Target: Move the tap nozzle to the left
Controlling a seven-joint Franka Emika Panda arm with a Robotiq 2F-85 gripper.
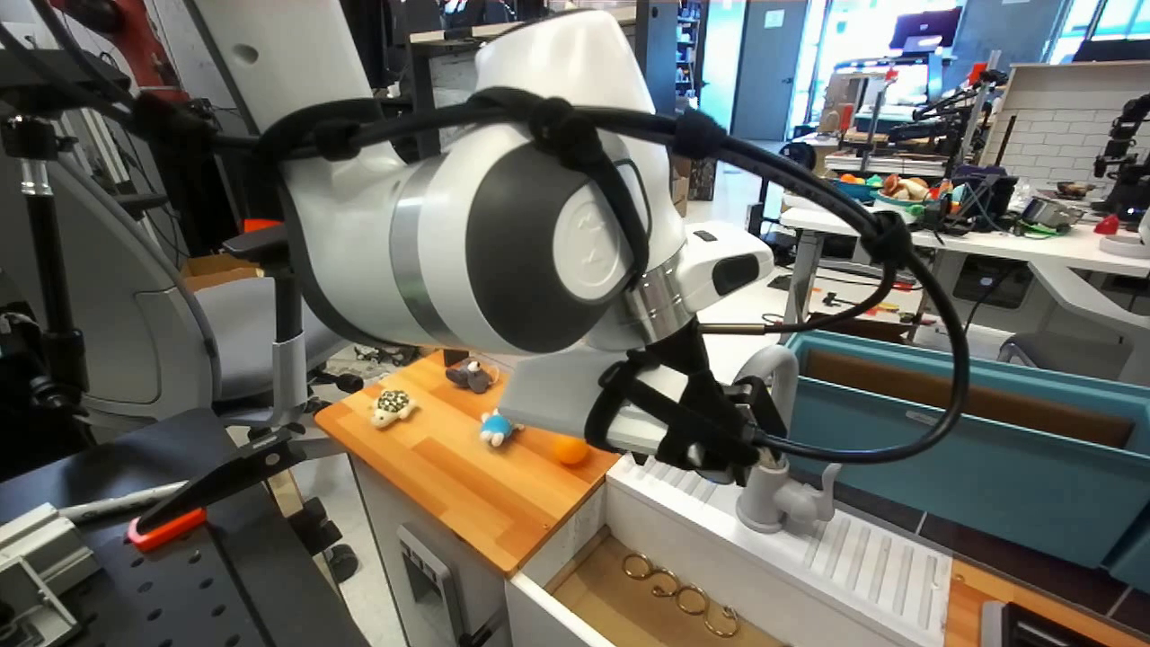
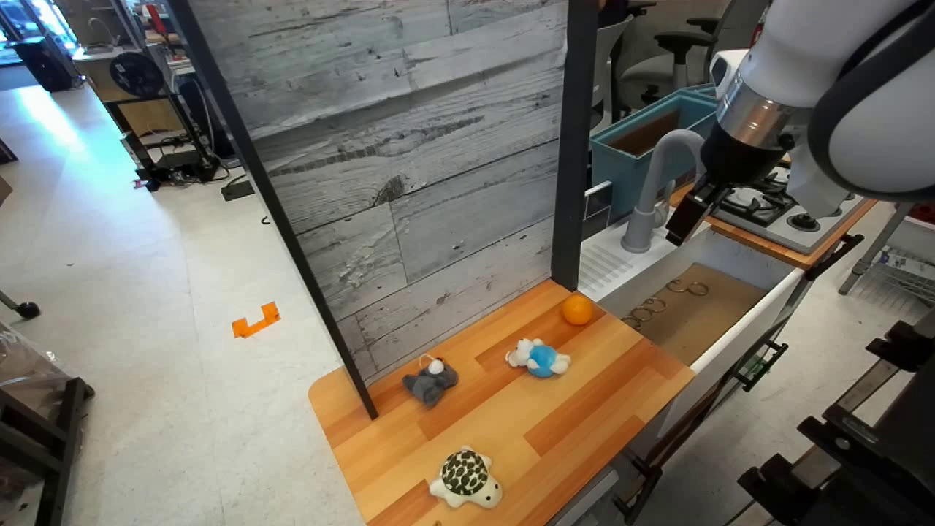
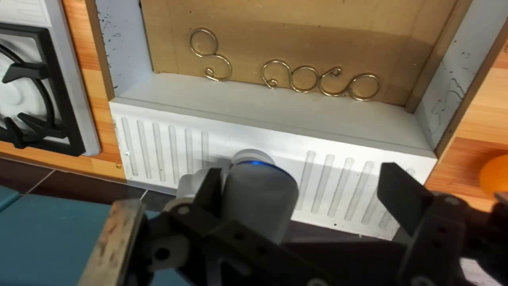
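No lettering that could be read, an indistinct emblem (image 1: pixel 600 238) that marked the white joint cap (image 1: pixel 573 250) of the robot arm (image 1: pixel 359 234), a pale label (image 1: pixel 921 418), too small to read, on the teal trough (image 1: pixel 979 472)

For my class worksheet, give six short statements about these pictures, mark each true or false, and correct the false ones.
1. The matte grey, curved tubular tap nozzle rises from the white ribbed drain board. True.
2. Curled gold-coloured wires lie inside the white-walled basin. True.
3. The round orange ball sits in the basin. False: the ball rests on the wooden countertop.
4. In the wrist view, the black gripper is open. True.
5. Of the plush toys, the white turtle with the dark-spotted shell lies nearest the ball. False: the white toy in blue is nearest.
6. The large rectangular box near the drain board is red. False: the box is teal.
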